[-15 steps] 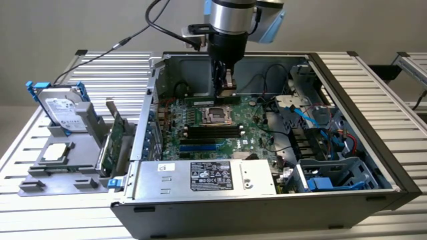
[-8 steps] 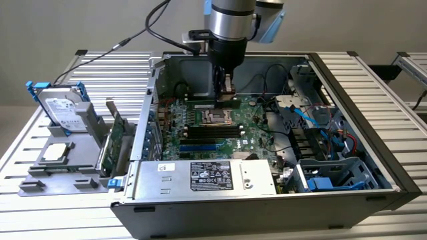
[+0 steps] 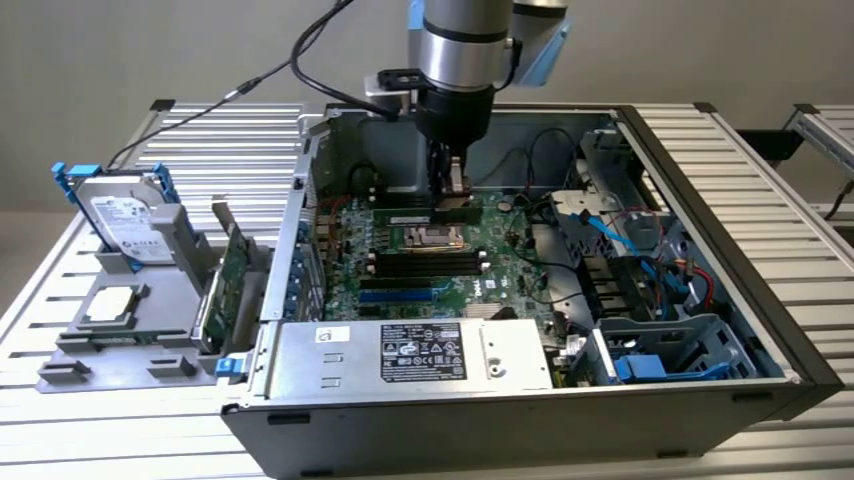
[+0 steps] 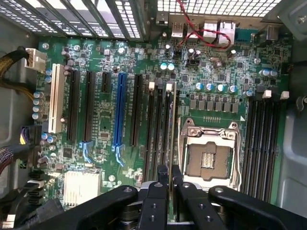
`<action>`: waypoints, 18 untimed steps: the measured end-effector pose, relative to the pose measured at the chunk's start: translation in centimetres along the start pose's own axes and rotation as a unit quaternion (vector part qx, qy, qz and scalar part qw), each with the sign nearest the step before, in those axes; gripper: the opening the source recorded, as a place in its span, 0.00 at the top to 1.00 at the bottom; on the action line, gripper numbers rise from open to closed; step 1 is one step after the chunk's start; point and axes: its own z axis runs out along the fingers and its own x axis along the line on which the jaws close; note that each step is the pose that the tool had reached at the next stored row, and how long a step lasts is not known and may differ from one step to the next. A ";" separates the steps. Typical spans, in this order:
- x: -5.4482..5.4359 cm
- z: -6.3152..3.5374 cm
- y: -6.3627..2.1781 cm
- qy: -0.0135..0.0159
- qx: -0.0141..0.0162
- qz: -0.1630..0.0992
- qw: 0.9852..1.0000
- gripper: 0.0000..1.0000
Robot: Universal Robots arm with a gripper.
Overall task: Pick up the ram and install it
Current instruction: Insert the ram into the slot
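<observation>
The ram (image 4: 171, 120) shows edge-on in the wrist view as a thin stick running straight out from between my fingers. My gripper (image 4: 170, 173) is shut on it, one dark finger (image 4: 161, 184) on each side. The stick lies along the bank of black memory slots (image 4: 156, 129) beside the empty CPU socket (image 4: 208, 155); whether it touches a slot I cannot tell. In the exterior view my gripper (image 3: 451, 185) reaches down into the open computer case (image 3: 747, 330), low over the green motherboard (image 3: 400, 285).
A second bank of memory slots (image 4: 261, 139) lies on the socket's other side. Outside the case, at the exterior view's left, a grey holder (image 3: 80, 350) carries a silver hard drive (image 3: 127, 220) with blue rails and a green expansion card (image 3: 230, 280). The power supply (image 3: 414, 350) fills the case's front left part.
</observation>
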 end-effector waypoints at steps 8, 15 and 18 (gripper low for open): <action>1.1 0.57 0.01 0.001 0.002 0.001 1.000 0.86; 1.7 1.60 -0.15 0.001 0.004 0.003 1.000 0.86; 1.7 2.15 -0.18 0.001 0.005 0.010 1.000 0.86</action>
